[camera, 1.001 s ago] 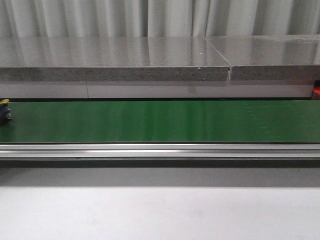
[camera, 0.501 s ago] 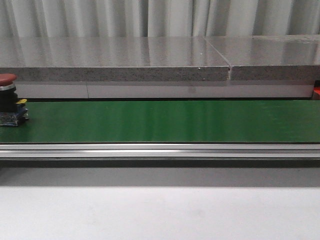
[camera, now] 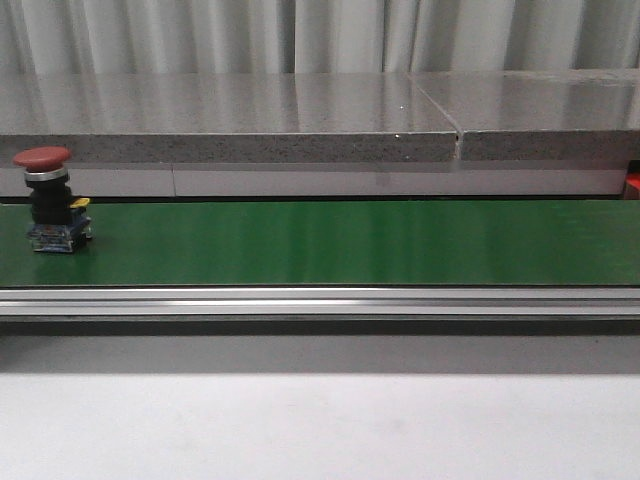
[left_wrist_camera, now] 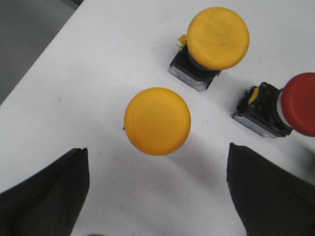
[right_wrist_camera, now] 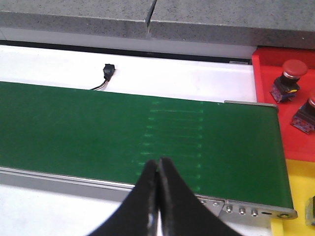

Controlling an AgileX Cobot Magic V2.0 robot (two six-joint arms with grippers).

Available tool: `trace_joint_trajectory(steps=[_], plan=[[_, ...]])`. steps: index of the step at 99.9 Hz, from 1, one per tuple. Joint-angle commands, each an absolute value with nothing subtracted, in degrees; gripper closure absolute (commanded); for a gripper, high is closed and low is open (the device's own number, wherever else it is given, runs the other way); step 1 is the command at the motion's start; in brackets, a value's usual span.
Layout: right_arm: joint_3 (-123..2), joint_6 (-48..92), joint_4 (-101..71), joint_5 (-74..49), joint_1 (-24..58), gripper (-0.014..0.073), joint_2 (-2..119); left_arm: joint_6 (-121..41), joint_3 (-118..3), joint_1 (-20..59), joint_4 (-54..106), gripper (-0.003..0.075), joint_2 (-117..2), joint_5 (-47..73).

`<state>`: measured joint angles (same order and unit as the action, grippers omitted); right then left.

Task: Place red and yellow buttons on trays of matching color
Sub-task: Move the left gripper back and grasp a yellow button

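Front view: a red mushroom-head push button [camera: 52, 200] stands on the green conveyor belt [camera: 350, 243].

Left wrist: spread-apart left gripper [left_wrist_camera: 157, 187] hovers over a yellow-capped button [left_wrist_camera: 157, 121], probably next to grasp.

Right wrist: clenched, empty right gripper [right_wrist_camera: 158, 169] waits over the belt, red tray [right_wrist_camera: 268, 103] beyond.

I find no writing, number, brand or sign that I can read anywhere in these views. The caps of the yellow buttons [left_wrist_camera: 157, 121] under my left wrist are plain, and so is the red button [camera: 45, 190] standing on the green belt [camera: 350, 243]. The red tray [right_wrist_camera: 284, 93] near my right wrist bears no lettering that I can make out, and the grey stone ledge [camera: 300, 125] behind the belt is unmarked too.
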<state>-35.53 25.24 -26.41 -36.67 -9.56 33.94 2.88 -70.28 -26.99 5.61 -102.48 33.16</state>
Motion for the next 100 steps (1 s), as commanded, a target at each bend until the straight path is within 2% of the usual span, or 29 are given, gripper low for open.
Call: trace_joint_trajectory(steps=[1,49,59,85,100], plan=[[-36.87,25.84,-27.68,-33.37,-9.55,0.0659,33.99,3.04,-71.95,-27.13,5.62,0.0152,-100.89,28.65],[-36.87,25.84,-27.68,-33.37,-9.55,0.0659,33.99,3.04,-74.63,-27.13,5.62,0.0169,-107.09,26.44],[-36.87,25.84,-27.68,-33.37,-9.55,0.0659,33.99,3.04,-74.63,-27.13,5.62,0.026,-107.33,26.44],[-36.87,25.84,-27.68,-33.37,-9.55,0.0659,33.99,3.15,-74.63,-27.0,7.3,0.0634,-106.22,26.55],[-36.87,25.84,-27.68,-33.37,-9.55,0.0659,33.99,3.15,-74.63,-26.77,7.52,0.074,-102.65,26.78]])
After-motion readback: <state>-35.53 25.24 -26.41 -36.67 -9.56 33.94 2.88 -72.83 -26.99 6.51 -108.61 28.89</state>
